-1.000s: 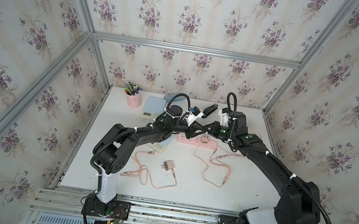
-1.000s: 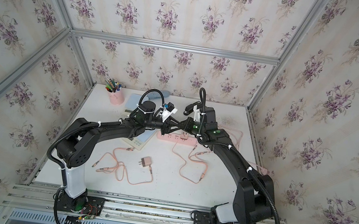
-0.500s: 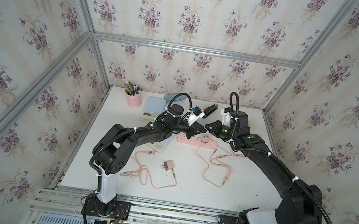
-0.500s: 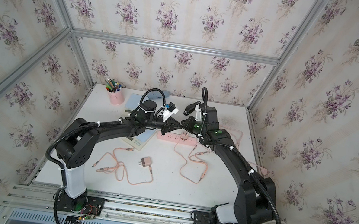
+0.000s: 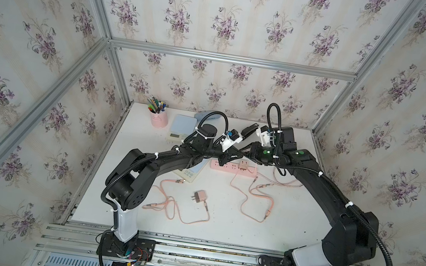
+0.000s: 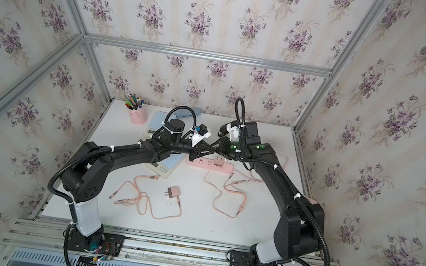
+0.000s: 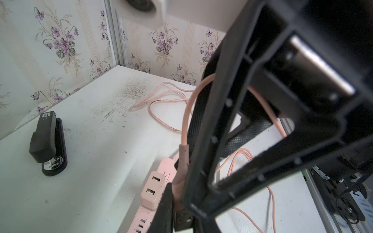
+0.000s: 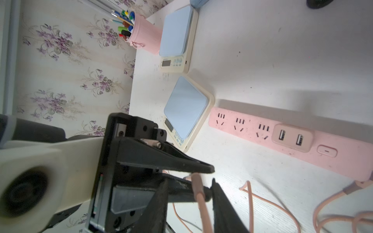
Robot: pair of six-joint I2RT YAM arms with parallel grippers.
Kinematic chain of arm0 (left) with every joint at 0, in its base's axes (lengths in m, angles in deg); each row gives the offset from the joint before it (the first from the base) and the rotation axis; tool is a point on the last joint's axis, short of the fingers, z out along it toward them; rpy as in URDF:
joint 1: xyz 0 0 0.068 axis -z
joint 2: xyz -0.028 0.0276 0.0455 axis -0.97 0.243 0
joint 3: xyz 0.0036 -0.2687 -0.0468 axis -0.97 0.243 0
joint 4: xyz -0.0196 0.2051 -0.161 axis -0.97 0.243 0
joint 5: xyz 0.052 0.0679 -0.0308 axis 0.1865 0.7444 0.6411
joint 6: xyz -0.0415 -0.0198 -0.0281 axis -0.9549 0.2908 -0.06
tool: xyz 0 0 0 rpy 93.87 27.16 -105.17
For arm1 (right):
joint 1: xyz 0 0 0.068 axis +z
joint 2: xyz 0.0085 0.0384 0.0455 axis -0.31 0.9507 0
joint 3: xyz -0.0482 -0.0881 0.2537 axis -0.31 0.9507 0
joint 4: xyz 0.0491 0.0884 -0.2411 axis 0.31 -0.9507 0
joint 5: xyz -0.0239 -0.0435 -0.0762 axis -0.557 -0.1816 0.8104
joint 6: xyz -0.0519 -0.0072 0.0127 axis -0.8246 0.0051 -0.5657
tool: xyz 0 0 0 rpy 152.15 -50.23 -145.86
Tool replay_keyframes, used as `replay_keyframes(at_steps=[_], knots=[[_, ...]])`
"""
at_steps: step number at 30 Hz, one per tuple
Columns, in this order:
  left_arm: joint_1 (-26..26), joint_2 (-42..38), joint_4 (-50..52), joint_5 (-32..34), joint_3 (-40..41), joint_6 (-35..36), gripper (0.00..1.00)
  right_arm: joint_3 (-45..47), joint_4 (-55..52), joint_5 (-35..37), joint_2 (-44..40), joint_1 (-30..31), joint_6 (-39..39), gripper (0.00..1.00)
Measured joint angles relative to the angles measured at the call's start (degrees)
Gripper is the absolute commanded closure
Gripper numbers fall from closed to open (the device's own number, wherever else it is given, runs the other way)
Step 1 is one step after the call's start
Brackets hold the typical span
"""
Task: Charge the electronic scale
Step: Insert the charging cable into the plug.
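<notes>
**Cable plug pinched above the power strip**

In both top views the left gripper (image 5: 237, 155) and right gripper (image 5: 249, 151) meet tip to tip just above the pink power strip (image 5: 225, 167), which carries a USB adapter (image 5: 243, 166); one electronic scale (image 5: 190, 173) lies partly under the left arm (image 5: 161, 160), just beside the strip's end; a second scale (image 5: 180, 126) sits further back by the pen cup (image 5: 158, 119).

In the left wrist view the pink cable (image 7: 182, 159) runs between the left gripper's fingers (image 7: 166, 203); its metal connector (image 7: 182, 218) sits between them, near the picture's bottom edge.

In the right wrist view the left gripper is clamped on the cable's plug (image 8: 195, 178); the right gripper's own fingers (image 8: 224, 205) stand apart on either side of the cable, the gap wider than the cable.
</notes>
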Motion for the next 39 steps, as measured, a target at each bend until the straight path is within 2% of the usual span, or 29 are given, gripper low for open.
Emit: replay_keyframes(at_steps=[2, 4, 5, 9, 11, 17, 19, 20, 22, 23, 26, 31, 35, 39], knots=[[0.1, -0.1, 0.3, -0.1, 0.2, 0.7, 0.98, -0.1, -0.6, -0.6, 0.3, 0.0, -0.6, 0.85], [0.2, -0.1, 0.9, -0.2, 0.3, 1.3, 0.98, -0.2, -1.3, -0.5, 0.5, 0.0, -1.4, 0.88], [0.3, -0.2, 1.2, -0.3, 0.3, 1.6, 0.98, -0.2, -1.7, -0.6, 0.5, -0.1, -1.5, 0.87], [0.5, -0.2, 1.7, -0.4, 0.3, 2.6, 0.98, -0.6, -2.4, -0.6, 0.7, -0.1, -2.2, 0.70], [0.7, -0.4, 1.8, -0.5, 0.3, 3.0, 0.98, -0.9, -2.7, -0.5, 0.9, -0.1, -2.9, 0.71], [1.1, -0.8, 3.5, -0.1, 0.3, 4.4, 0.98, -1.7, -3.5, -0.5, 2.0, -0.1, -3.7, 1.00], [1.1, -0.8, 4.3, 0.0, 0.3, 4.6, 0.97, -1.7, -3.6, -0.6, 2.4, 0.0, -4.4, 1.00], [1.1, -0.8, 4.5, 0.1, 0.3, 4.7, 0.93, -1.7, -3.7, -0.8, 2.5, 0.0, -4.4, 1.00], [1.1, -0.9, 4.7, 0.5, 0.3, 4.8, 0.57, -1.6, -3.6, -0.7, 2.5, 0.0, -4.4, 1.00], [1.2, -1.1, 4.7, 0.9, 0.5, 4.8, 0.43, -1.4, -3.4, -0.3, 2.2, 0.0, -4.4, 1.00], [1.0, -1.9, 4.2, 3.6, 1.4, 3.8, 0.38, 0.7, -2.6, 4.7, 0.0, 0.0, -4.0, 1.00], [-1.1, -1.2, 3.8, 9.4, 2.2, -2.7, 0.41, 6.7, 2.4, 17.5, -4.1, 0.9, -1.9, 1.00], [-1.4, 1.7, 3.8, 13.2, 2.2, -8.2, 0.44, 8.7, 5.2, 26.4, -3.0, 3.0, -0.9, 1.00], [-1.3, 4.0, 4.9, 16.4, 1.7, -11.4, 0.44, 8.2, 7.1, 31.7, 0.2, 4.5, 0.2, 1.00]])
